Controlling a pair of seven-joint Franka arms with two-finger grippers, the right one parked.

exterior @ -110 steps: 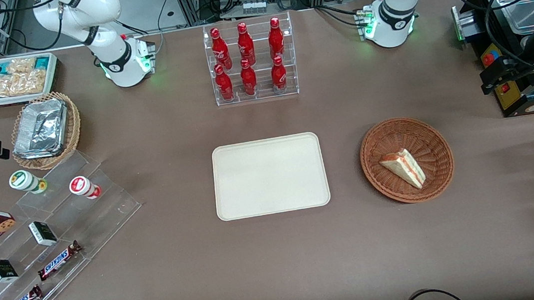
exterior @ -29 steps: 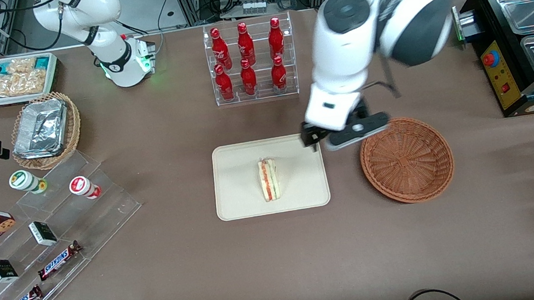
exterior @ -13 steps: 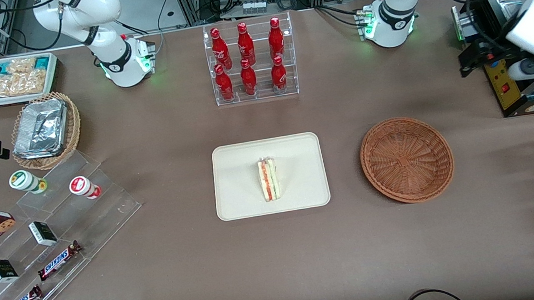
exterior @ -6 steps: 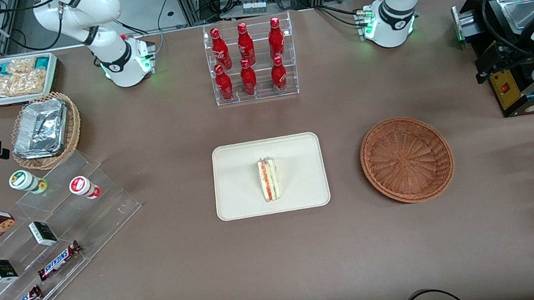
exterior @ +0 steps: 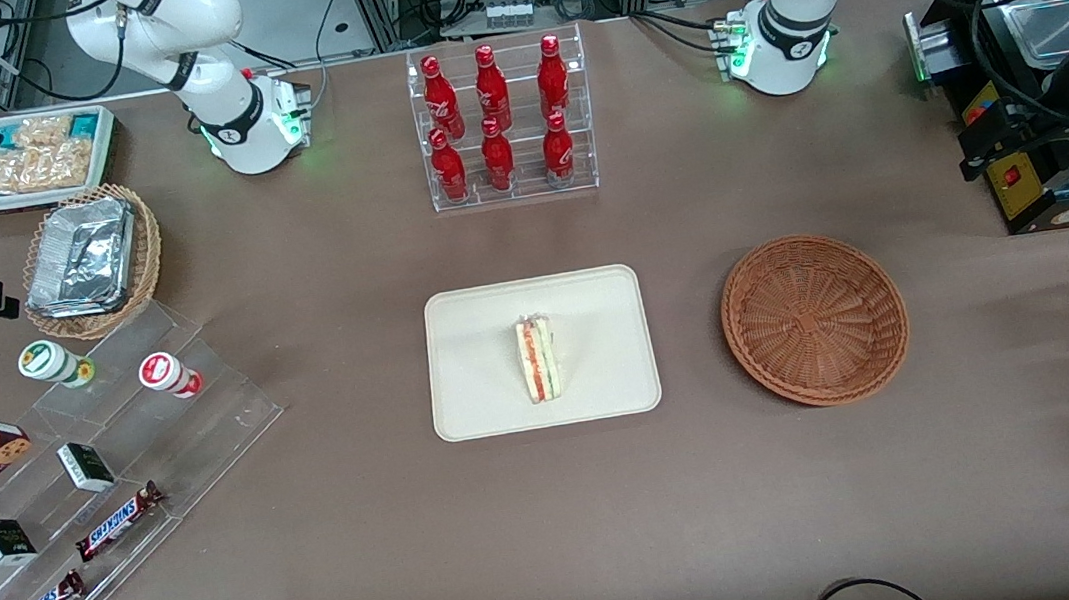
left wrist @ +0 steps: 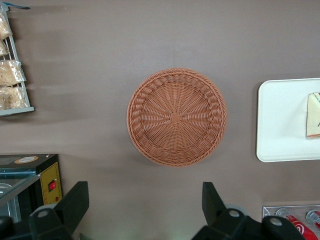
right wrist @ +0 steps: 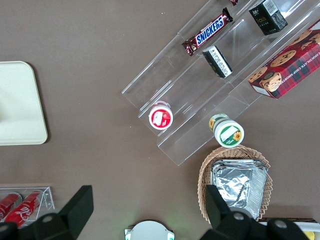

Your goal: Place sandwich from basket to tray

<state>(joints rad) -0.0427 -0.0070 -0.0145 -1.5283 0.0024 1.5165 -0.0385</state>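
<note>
Wicker basket [left wrist: 176,117], one, sat below your spread, empty hand [left wrist: 145,212]; one sandwich [exterior: 538,359] lay on one tray [exterior: 479,346].

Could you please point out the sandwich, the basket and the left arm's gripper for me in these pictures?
sandwich [exterior: 538,359]: front view, on its striped cut edge; it lies on the tray [exterior: 479,346].
basket [exterior: 814,318]: front view, on its woven floor.
gripper [left wrist: 145,205]: left wrist view, midway between its open fingertips, above the table.
</note>
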